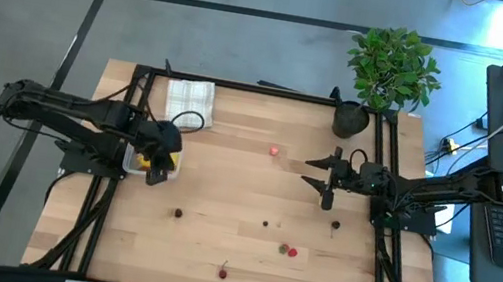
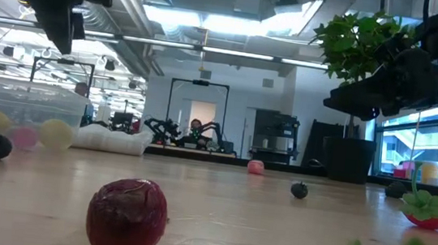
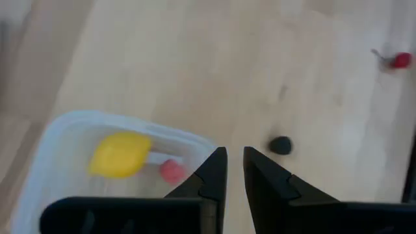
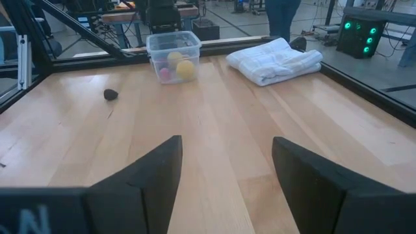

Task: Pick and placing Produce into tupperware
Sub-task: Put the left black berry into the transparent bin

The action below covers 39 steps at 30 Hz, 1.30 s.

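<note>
From above, the tupperware (image 1: 139,158) sits at the table's (image 1: 244,251) left edge under the left gripper (image 1: 163,160). The left wrist view shows fingers narrowly parted, empty, above its rim. The right gripper (image 4: 224,170) hangs spread over open boards.

tabletop (image 1: 225,177): light wood | on it: clear tupperware (image 1: 141,158) near the left edge | folded white cloth (image 1: 189,103) at the back | black plant pot (image 1: 350,119) | small red and dark fruit pieces (image 1: 287,250) scattered
</note>
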### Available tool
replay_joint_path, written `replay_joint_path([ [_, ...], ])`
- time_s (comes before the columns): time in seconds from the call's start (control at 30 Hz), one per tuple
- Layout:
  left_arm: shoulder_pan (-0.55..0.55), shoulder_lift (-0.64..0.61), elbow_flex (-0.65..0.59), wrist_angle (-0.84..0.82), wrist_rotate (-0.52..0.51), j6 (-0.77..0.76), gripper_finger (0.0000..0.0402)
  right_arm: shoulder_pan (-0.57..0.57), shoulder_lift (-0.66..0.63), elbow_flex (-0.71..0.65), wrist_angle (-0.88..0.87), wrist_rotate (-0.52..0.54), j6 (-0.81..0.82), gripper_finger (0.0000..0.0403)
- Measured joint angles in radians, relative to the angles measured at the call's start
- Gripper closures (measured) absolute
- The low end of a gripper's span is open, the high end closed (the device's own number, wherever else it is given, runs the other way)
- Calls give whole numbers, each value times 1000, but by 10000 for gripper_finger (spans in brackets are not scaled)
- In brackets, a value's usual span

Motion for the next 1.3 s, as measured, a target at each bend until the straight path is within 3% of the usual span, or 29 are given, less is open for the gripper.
replay_joint_path([
  [0.17,-70,4,0,28,-1,-79,322,0,0,0,0,0,0,163],
  [0.33,-133,29,1,35,-1,-171,264,0,0,0,0,0,1,163],
  [0.6,-239,139,2,189,-13,-202,191,0,0,0,4,0,-2,163],
  [0.8,-306,235,64,140,-61,-247,181,0,0,1,10,0,-3,163],
  [1.07,-420,421,244,21,-198,-197,182,0,0,1,9,1,-3,163],
  [1.3,-464,525,271,14,-190,-280,185,0,0,1,9,1,-3,163],
])
